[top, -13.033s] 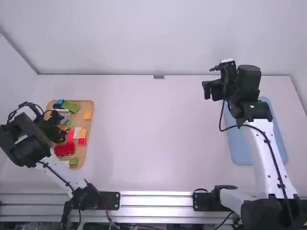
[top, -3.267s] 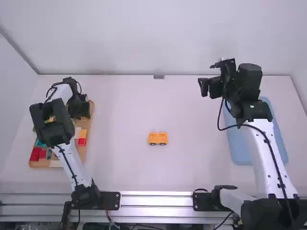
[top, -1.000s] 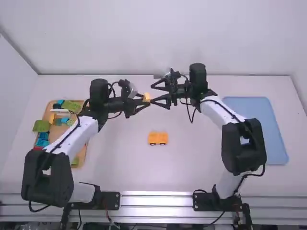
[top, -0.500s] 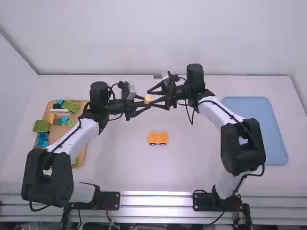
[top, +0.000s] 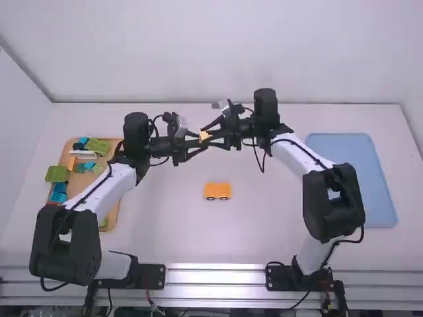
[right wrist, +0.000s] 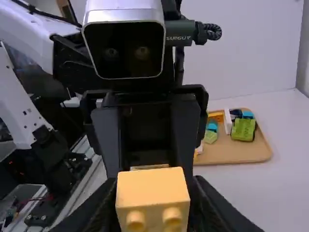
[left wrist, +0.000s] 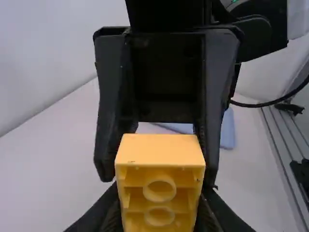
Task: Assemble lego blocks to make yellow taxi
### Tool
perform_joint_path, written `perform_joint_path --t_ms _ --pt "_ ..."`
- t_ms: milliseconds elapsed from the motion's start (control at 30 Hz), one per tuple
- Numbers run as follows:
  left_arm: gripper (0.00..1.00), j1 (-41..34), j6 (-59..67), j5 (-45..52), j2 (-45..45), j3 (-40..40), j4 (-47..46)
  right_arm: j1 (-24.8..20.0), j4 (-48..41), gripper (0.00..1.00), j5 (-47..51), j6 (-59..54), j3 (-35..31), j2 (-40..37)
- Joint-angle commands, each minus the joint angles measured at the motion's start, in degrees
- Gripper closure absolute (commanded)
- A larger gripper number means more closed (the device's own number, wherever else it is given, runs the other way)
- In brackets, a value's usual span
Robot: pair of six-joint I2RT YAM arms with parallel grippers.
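Above the table's middle, my left gripper (top: 194,142) and my right gripper (top: 215,135) meet from opposite sides at one small yellow block (top: 204,136). In the left wrist view, the left gripper (left wrist: 159,212) is shut on the block (left wrist: 160,151), and the other gripper's fingers flank its far part. The right wrist view has the right gripper (right wrist: 153,208) with its fingers against both sides of the block (right wrist: 152,191), whose studs face this camera; its hollow underside faces the left wrist camera. Below them on the table rests an orange-yellow car piece (top: 217,191) with wheels.
At the left, a wooden tray (top: 114,214) holds several green, blue, white and orange pieces, partly under the left arm. A blue tray (top: 357,178) lies at the right. Both arms reach across the table's far half.
The left gripper has brought the yellow block from the wooden tray's side to the middle. The right arm has swung in leftward, and its gripper has closed on the block. The car piece has not moved lately.
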Motion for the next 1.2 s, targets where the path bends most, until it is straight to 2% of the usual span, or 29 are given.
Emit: perform_joint_path --t_ms 0,200,267,300,333,367,433,533,567,667,700,800,833,867,967,1000,1067,1167 --pt "0.73 -0.4 -0.1 1.6 -0.6 -0.4 0.4 0.4 0.0 0.69 -4.6 -1.2 1.3 0.5" --pt "0.70 -0.4 -0.1 1.5 -0.6 -0.4 0.6 0.5 0.0 0.82 -5.3 -1.6 1.3 0.5" --pt "0.63 -0.4 -0.1 1.5 -0.6 -0.4 0.6 0.6 -0.1 0.86 -5.3 -1.6 1.3 0.5" --pt "0.55 -0.4 -0.1 1.5 -0.6 -0.4 0.6 0.7 0.0 0.87 -5.3 -1.6 1.3 0.5" --pt "0.34 -0.4 0.2 1.5 -0.6 -0.4 0.6 0.7 0.0 0.90 -5.3 -1.6 1.3 0.5" --pt "0.01 -0.4 0.3 1.5 -0.6 -0.4 0.5 0.6 0.6 0.90 -5.2 -1.6 1.3 0.4" --pt "0.01 -0.4 0.3 1.5 -0.6 -0.4 0.4 0.4 2.0 0.91 -5.1 -1.1 1.3 0.4" --pt "0.01 -0.4 0.2 1.0 -0.6 -0.4 -0.2 -0.5 6.6 0.91 -0.9 5.5 1.3 0.3" --pt "0.01 -0.4 0.2 -1.8 -0.6 -0.4 -1.9 -1.2 9.7 0.92 5.8 12.3 1.3 0.3" --pt "0.01 -0.4 0.2 -7.6 -0.6 -0.4 -5.4 -2.3 10.0 0.91 15.6 16.9 1.3 -0.1" --pt "0.01 -0.4 0.2 -12.1 -0.6 -0.4 -7.9 -3.1 7.3 0.91 22.6 17.1 1.3 -0.9" --pt "0.01 -0.4 0.2 -19.7 -0.6 -0.4 -11.6 -4.0 0.0 0.92 33.4 14.9 1.3 -3.1" --pt "0.01 -0.4 0.2 -24.3 -0.6 -0.4 -13.4 -4.1 -6.2 0.92 41.7 12.9 1.4 -5.1" --pt "0.01 -0.4 0.2 -24.3 -0.6 -0.4 -13.4 -4.1 -6.2 0.92 41.7 12.9 1.4 -5.1" --pt "0.01 -0.1 0.2 -30.6 -0.6 -0.4 -14.9 -2.3 -21.9 0.91 61.7 7.6 2.6 -9.8" --pt "0.01 -0.1 0.3 -30.9 -0.6 -0.4 -14.9 -2.0 -23.5 0.92 63.6 7.0 2.8 -10.1" --pt "0.01 -0.2 0.2 -33.1 -0.6 -0.3 -14.6 0.1 -34.7 0.91 74.7 3.8 4.7 -11.8" --pt "0.01 0.2 0.3 -33.5 -0.6 -0.2 -13.6 2.0 -47.2 0.91 80.5 -0.7 6.8 -11.6"
